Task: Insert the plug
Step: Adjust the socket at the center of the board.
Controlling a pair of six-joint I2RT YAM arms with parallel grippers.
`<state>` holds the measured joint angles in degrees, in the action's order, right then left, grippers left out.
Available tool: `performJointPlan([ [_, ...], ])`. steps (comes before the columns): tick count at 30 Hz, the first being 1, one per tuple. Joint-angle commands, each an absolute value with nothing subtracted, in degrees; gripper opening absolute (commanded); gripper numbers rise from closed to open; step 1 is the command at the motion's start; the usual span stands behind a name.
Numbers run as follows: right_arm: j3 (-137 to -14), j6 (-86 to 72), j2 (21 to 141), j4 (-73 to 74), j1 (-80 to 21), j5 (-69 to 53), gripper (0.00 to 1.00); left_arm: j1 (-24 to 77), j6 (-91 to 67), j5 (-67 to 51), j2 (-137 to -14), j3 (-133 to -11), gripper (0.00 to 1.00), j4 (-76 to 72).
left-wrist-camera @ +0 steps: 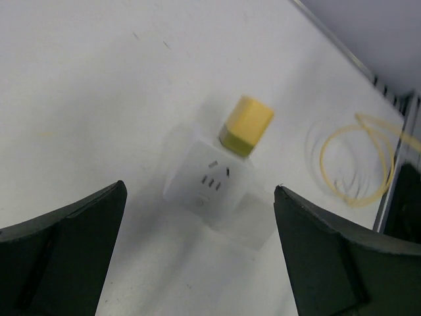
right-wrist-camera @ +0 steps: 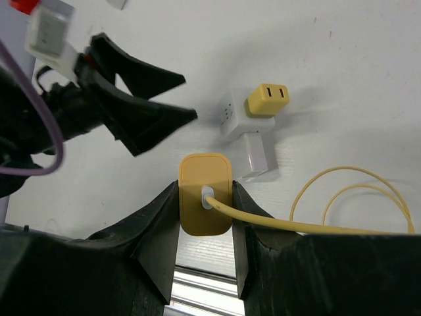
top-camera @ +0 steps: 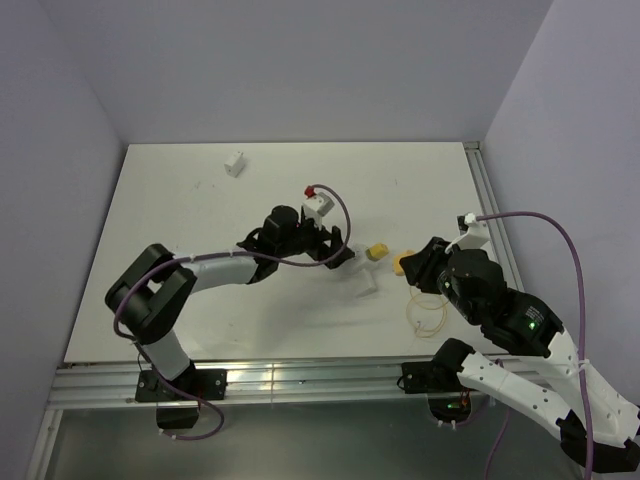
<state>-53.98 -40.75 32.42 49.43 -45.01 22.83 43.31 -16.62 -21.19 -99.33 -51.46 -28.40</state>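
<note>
1. Nearest of all, the right gripper [right-wrist-camera: 205,191] had its fingers closed snugly on the flat sides of the yellow plug [right-wrist-camera: 205,214]. It held the plug off the table [top-camera: 200,250], near the white socket cube [right-wrist-camera: 235,118] but not touching it.
2. The plug's yellow cable [right-wrist-camera: 263,220] trailed away from the cube into a loose coil [right-wrist-camera: 342,197] lying on the table.
3. On the cube's other side, the left gripper [left-wrist-camera: 200,191] stood with its jaws spread wide and nothing between them, close to the cube without touching it.
4. A yellow adapter [right-wrist-camera: 268,100] touched one face of the cube, and a small white block [right-wrist-camera: 255,155] lay against another. I could not tell whether either was plugged in.
5. The cube sat loose, to my eye. If the plug were pushed in before the left jaws closed on it, I judged it would simply slide or tip away.
6. I could not see the plug's pins, so a slight twist in the grip might bring them down beside the slots.
7. The coil might also drag and skew the plug on the way over.
</note>
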Motion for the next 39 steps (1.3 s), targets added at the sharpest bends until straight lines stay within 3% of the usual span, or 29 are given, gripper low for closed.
performJointPlan([
  [1,-55.11,-39.99,31.99,45.97,-45.00,23.12,0.00,42.98,-29.76,-5.61,-93.61,-52.89,0.99,-27.11],
  [4,-54.41,-40.25,31.29,45.53,-45.00,22.94,0.00,43.68,-43.03,3.91,-93.43,-55.45,0.99,-17.88],
  [9,-54.40,-40.34,30.85,45.44,-45.00,22.85,0.00,53.16,-51.58,19.93,-92.11,-52.92,0.99,-22.31],
  [14,-55.28,-40.52,29.97,46.32,-45.00,22.68,0.00,61.24,-60.55,34.00,-93.42,-54.58,0.99,-17.50],
  [18,-55.37,-40.69,29.09,47.46,-45.00,23.03,0.00,64.86,-70.38,43.23,-96.06,-59.14,0.99,-5.40],
  [21,-55.02,-40.96,27.95,47.81,-45.00,23.29,0.00,65.04,-77.25,44.47,-99.40,-65.21,1.00,5.26],
  [39,-54.67,-40.69,27.25,47.73,-44.91,22.85,0.00,65.04,-83.67,38.41,-104.14,-63.28,0.95,0.96],
])
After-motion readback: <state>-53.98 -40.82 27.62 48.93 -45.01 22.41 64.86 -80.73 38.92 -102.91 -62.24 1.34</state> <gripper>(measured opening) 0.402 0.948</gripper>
